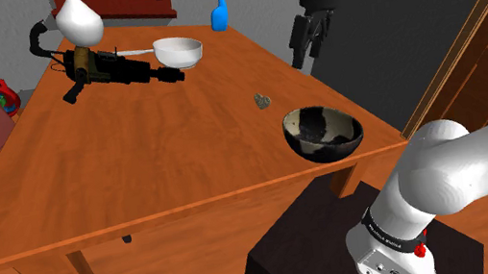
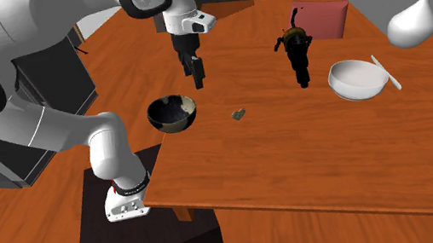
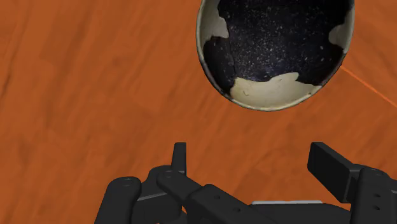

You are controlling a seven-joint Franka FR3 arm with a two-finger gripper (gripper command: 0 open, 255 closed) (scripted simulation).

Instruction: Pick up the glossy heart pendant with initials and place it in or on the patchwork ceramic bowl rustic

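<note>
The gripper [image 1: 305, 53] is hanging high over the table [image 1: 139, 164], touching nothing. In the wrist view its two fingers [image 3: 180, 156] are standing wide apart with only bare wood between them, so the hand is holding nothing.

The pendant [image 1: 263, 100] is lying flat on the table with open wood on every side of it. It is sitting apart from the dark bowl [image 1: 323, 133], a little further in from the edge. In the second exterior view the pendant [image 2: 239, 114] is lying to the right of that bowl [image 2: 172, 113], with the gripper [image 2: 197, 76] hovering above and between them.

The dark bowl is sitting upright near the table's corner by the stand [image 1: 343, 244], close to the edge. The wrist view is looking into it [image 3: 273, 51], showing a dark speckled inside with cream patches.

The far end of the table is carrying the other things, well apart from the pendant. A white bowl [image 1: 177, 51] is standing with a spoon [image 1: 134, 51] lying beside it. A black tool [image 1: 117, 68] is lying just beside it, near a white vase [image 1: 80, 22]. A blue spray bottle [image 1: 219, 10] is standing at the far edge.
</note>
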